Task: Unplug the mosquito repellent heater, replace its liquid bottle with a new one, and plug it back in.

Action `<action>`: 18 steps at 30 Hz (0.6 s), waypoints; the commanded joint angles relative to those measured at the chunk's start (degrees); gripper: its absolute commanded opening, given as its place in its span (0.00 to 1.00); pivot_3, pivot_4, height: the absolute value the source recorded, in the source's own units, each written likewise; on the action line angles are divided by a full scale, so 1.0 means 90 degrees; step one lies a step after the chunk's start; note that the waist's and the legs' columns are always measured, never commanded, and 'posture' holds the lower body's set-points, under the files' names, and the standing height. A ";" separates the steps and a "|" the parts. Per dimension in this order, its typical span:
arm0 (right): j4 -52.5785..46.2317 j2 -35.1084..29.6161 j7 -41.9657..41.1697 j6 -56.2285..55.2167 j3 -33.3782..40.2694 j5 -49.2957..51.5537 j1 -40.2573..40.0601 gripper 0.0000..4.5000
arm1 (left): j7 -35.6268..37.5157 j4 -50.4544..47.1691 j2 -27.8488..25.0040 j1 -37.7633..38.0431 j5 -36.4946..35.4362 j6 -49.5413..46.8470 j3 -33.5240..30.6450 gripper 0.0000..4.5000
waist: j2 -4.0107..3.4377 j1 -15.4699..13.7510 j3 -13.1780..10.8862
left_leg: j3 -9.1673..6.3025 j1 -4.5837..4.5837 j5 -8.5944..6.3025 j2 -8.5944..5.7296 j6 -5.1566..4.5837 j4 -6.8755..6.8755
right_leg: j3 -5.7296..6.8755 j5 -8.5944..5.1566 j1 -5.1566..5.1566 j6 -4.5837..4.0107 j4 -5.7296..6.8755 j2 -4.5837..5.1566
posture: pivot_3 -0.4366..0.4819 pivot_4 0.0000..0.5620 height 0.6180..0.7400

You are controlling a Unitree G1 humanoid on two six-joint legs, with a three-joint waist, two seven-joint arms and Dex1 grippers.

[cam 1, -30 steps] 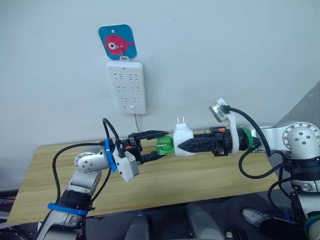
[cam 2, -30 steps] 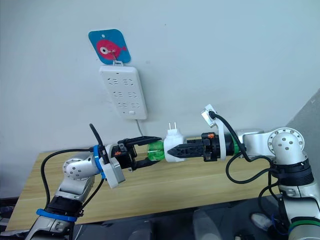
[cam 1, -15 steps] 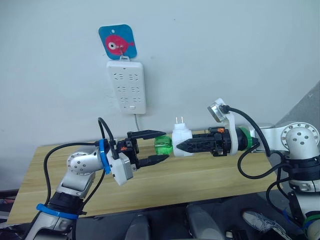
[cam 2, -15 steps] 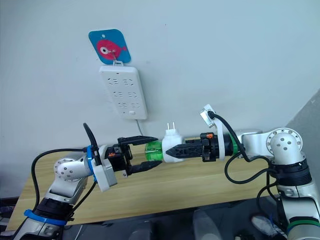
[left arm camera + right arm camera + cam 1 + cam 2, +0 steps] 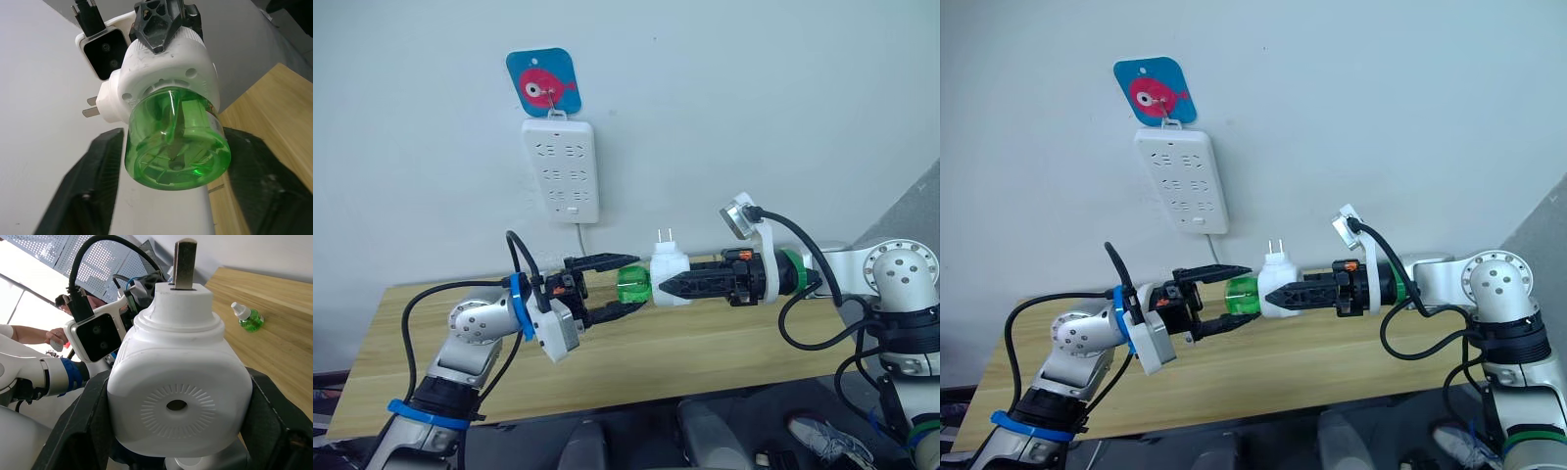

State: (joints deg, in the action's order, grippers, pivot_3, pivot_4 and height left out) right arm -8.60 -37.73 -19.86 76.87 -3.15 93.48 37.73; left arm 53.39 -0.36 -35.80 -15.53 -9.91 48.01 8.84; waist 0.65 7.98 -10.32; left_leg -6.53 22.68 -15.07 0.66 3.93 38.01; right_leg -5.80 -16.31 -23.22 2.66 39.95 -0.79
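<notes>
Since a second ago, the left end effector (image 5: 628,285) has drawn back slightly along the green liquid bottle (image 5: 632,284); its fingers opened wider, and now they stand spread, one above and one below it, with daylight showing between them and the plastic. The right end effector (image 5: 668,286) has kept its place, its two black fingers clamped on the mosquito repellent heater (image 5: 670,273), which hangs in the air above the wooden surface (image 5: 705,352) between the two arms. The heater's two metal prongs (image 5: 665,237) point upward, and the bottle juts from its body toward the left arm. In the left wrist view the bottle's ribbed green base (image 5: 177,147) faces the camera, seated in the white housing, with the open fingers (image 5: 93,186) dark on either side. On the wall behind, a white power strip (image 5: 560,168) hangs under a blue hook plate with a pink fish (image 5: 543,84), its cord (image 5: 581,235) dropping behind the surface. A second small green bottle with a white cap (image 5: 248,316) stands on the surface in the right wrist view.
</notes>
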 commanded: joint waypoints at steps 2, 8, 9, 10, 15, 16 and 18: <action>-0.0077 -0.0014 -0.0047 -0.0058 0.0191 0.0092 0.0132 0.67 | -0.0011 -0.0183 -0.0048 -0.0028 -0.0143 -0.0008 0.0037 0.49 | 0.0000 0.0001 0.0000 | 0.0000 0.0000 0.0000 0.0000 0.0000 0.0000 | 0.0000 0.0000 0.0000 0.0000 0.0000 0.0000 | 0.35 0.21 0.90; -0.0172 -0.0072 -0.0189 -0.0074 0.0223 -0.0090 0.0134 0.67 | 0.0592 -0.0982 -0.0762 0.0278 -0.1344 -0.1950 0.0201 0.49 | 0.0000 0.0021 0.0000 | 0.0000 0.0001 0.0000 0.0002 0.0000 0.0000 | 0.0001 0.0000 0.0000 0.0000 0.0001 -0.0001 | 0.35 0.21 0.90; -0.0242 -0.0112 -0.0290 -0.0072 0.0224 -0.0177 0.0152 0.67 | 0.0715 -0.1263 -0.1042 0.0345 -0.1772 -0.2834 0.0224 0.49 | 0.0000 0.0028 0.0000 | -0.0001 0.0001 0.0000 0.0003 0.0000 -0.0002 | 0.0000 0.0000 -0.0001 0.0000 0.0000 -0.0002 | 0.35 0.21 0.90; -0.0304 -0.0146 -0.0373 -0.0073 0.0232 -0.0236 0.0160 0.67 | 0.0757 -0.1512 -0.1349 0.0372 -0.2223 -0.3812 0.0219 0.49 | 0.0001 0.0028 -0.0001 | -0.0001 -0.0001 0.0000 0.0003 -0.0001 -0.0004 | 0.0000 -0.0001 -0.0001 0.0000 0.0001 -0.0002 | 0.35 0.22 0.90; -0.0720 -0.0328 -0.1070 -0.0065 0.0171 -0.0771 0.0227 0.67 | 0.0200 -0.1785 -0.2459 -0.0602 -0.5166 -0.8836 -0.0016 0.49 | 0.0003 0.0002 -0.0002 | -0.0015 0.0003 0.0000 0.0004 -0.0002 -0.0001 | 0.0014 -0.0017 -0.0003 0.0027 0.0002 -0.0009 | 0.36 0.22 0.90; -0.0795 -0.0335 -0.1201 -0.0069 0.0159 -0.0827 0.0250 0.67 | 0.0188 -0.1610 -0.2535 -0.0908 -0.5577 -0.9583 -0.0012 0.49 | 0.0004 -0.0003 -0.0003 | -0.0016 0.0003 0.0000 0.0003 -0.0002 0.0000 | 0.0015 -0.0018 -0.0001 0.0028 0.0002 -0.0009 | 0.36 0.22 0.90; -0.0985 -0.0389 -0.1537 -0.0111 0.0092 -0.1047 0.0293 0.67 | 0.0090 -0.1170 -0.2576 -0.1520 -0.6407 -1.1049 0.0007 0.49 | 0.0004 0.0006 -0.0003 | -0.0014 0.0003 0.0001 0.0003 -0.0002 0.0001 | 0.0017 -0.0019 -0.0001 0.0030 0.0001 -0.0010 | 0.36 0.21 0.90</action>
State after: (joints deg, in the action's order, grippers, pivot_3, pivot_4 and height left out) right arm -14.11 -39.52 -30.23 75.72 -3.80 84.48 39.44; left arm 57.95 -17.70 -56.90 -27.73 -63.52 -40.04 11.63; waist 0.68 8.04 -10.35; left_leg -6.62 22.69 -15.07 0.68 3.91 38.00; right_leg -5.68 -16.49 -23.23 2.94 39.94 -0.89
